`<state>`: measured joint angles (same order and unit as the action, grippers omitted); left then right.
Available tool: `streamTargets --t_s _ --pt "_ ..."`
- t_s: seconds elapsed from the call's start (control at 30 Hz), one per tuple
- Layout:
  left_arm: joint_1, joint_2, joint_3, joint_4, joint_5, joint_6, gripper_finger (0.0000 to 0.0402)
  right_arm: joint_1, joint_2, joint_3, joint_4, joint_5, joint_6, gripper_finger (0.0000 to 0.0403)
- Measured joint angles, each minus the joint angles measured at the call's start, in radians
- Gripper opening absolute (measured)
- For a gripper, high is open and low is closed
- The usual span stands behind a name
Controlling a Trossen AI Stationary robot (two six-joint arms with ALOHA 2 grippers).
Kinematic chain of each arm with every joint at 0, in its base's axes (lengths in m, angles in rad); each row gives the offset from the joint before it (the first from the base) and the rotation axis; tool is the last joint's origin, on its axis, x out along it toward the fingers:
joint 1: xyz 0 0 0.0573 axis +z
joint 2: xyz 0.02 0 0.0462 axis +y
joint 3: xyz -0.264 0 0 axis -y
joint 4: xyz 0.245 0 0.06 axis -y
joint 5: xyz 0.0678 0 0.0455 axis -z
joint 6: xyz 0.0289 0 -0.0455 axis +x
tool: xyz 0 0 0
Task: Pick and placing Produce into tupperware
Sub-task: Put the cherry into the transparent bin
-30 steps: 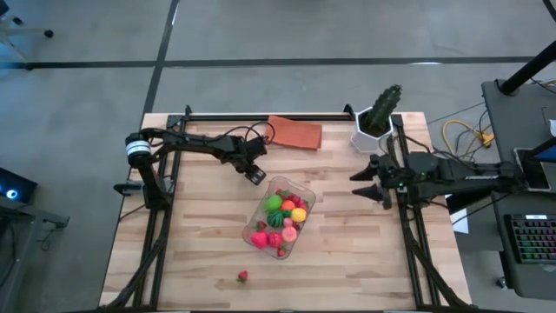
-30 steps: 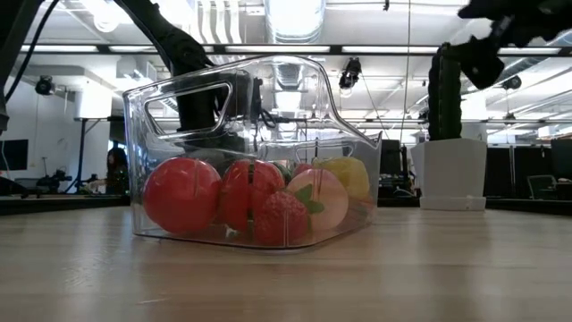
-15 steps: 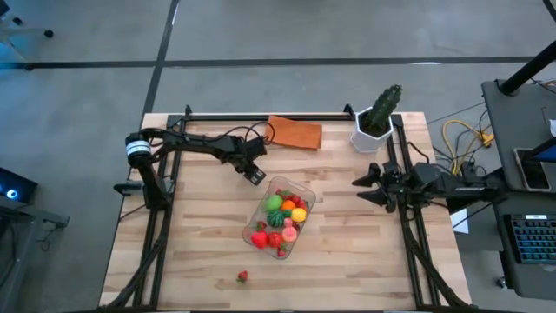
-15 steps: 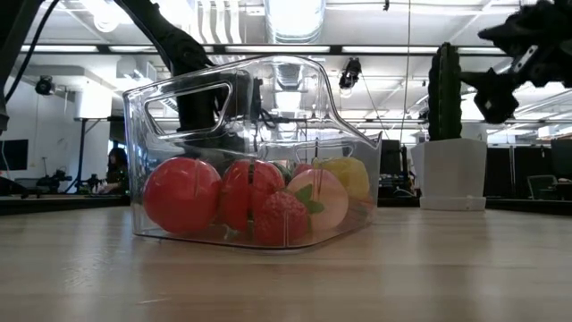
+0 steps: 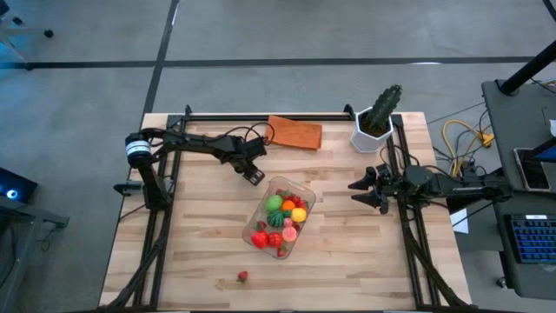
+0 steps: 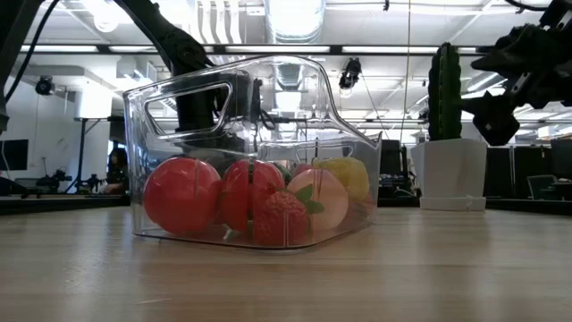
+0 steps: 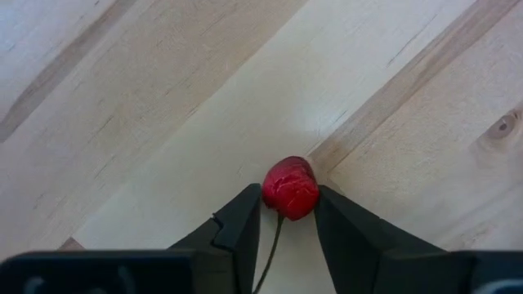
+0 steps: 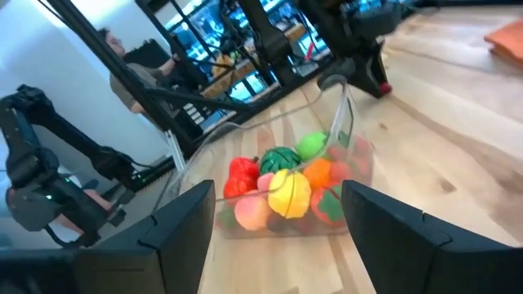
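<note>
The clear tupperware [image 5: 280, 217] stands mid-table on its base, with several red, green, yellow and orange produce pieces inside [image 6: 259, 201]. My left gripper [image 5: 254, 176] is just beyond the tupperware's far left corner, pointing steeply down, shut on a small red fruit [image 7: 289, 188]. A loose strawberry [image 5: 242, 276] lies on the wood near the front edge. My right gripper [image 5: 360, 189] hovers open and level at the table's right side, facing the tupperware [image 8: 286, 175], with nothing between its fingers. My left gripper pinches the small red fruit by its two opposite sides [image 7: 268, 193] between its fingertips. The fingers come from above, pointing steeply down. A thin dark stem [image 7: 274, 233] runs back from the fruit between the fingers. Whether the fruit still rests on the wood I cannot tell.
A flat orange cloth [image 5: 295, 132] lies at the far edge. A cactus in a white pot [image 5: 375, 122] stands at the far right corner, close behind my right arm. Bare wood lies to the tupperware's left and right.
My right gripper has come down from high over the table's right side and levelled out, staying open. The tupperware and its contents have not moved.
</note>
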<state>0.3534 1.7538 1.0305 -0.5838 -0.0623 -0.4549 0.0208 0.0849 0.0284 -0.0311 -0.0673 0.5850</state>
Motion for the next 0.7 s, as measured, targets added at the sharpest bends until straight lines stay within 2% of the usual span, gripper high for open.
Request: streamTargets --t_s 0.27,0.5,0.7 --pt "0.0 0.0 0.009 0.038 0.0 0.024 0.0045 0.0 0.018 0.0 -0.002 0.0 0.014 0.0258" --pt "-0.003 -0.006 0.034 0.044 0.001 0.024 0.004 0.0 0.016 0.0 -0.002 0.0 0.014 0.0258" --pt "-0.06 -0.089 0.091 -0.047 0.012 0.023 0.004 0.0 0.016 0.0 -0.002 0.0 0.014 0.0258"
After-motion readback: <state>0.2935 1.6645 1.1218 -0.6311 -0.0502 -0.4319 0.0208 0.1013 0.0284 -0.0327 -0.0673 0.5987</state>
